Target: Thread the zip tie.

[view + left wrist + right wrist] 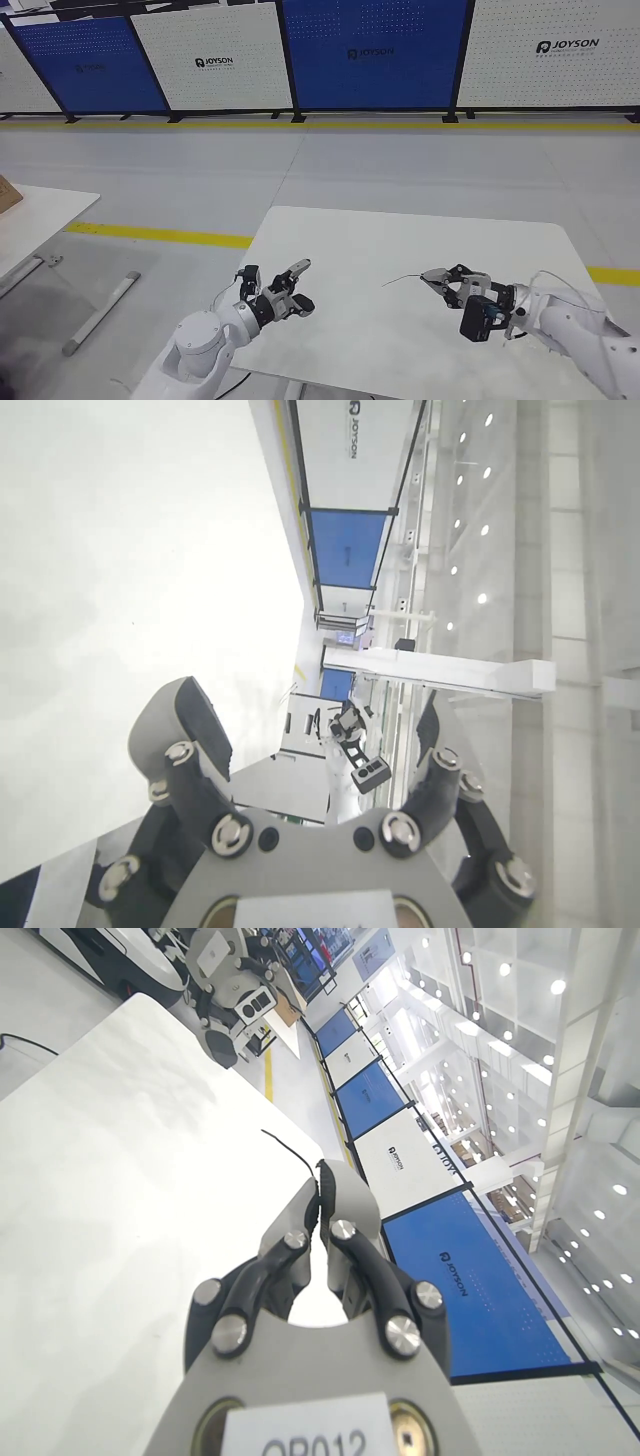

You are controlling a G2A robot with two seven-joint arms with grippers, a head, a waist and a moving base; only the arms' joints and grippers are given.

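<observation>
Top view is showing the right gripper [432, 277] hovering over the right part of the white bench [400, 235], its fingers pinching closed on one end of a thin dark zip tie [404, 280]. The tie is sticking out from the fingertips toward the middle of the bench, its free end curving slightly. Near the bench's left front edge, well apart, the left gripper [300, 284] is sitting with its fingers spread wide, holding nothing.
</observation>
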